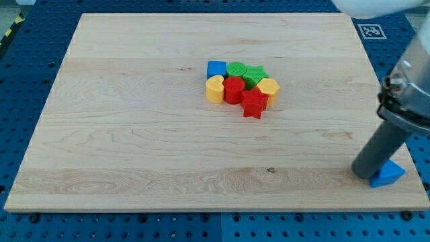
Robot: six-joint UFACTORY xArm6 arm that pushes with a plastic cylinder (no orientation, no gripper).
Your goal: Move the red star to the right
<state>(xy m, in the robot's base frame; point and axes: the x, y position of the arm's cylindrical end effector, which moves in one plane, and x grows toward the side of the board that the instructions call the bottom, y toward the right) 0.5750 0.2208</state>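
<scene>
The red star [254, 104] lies near the middle of the wooden board [134, 134], at the lower right of a tight cluster of blocks. It touches the red cylinder [234, 89] on its left and the yellow block [269, 89] above right. My tip [363, 175] rests at the board's lower right, far to the right of and below the star. It stands right beside a blue triangular block [389, 173].
The cluster also holds a blue cube [216, 68], a green cylinder [236, 69], a green star [255, 75] and a yellow heart [214, 89]. The board's right edge is close to my tip. A blue perforated table surrounds the board.
</scene>
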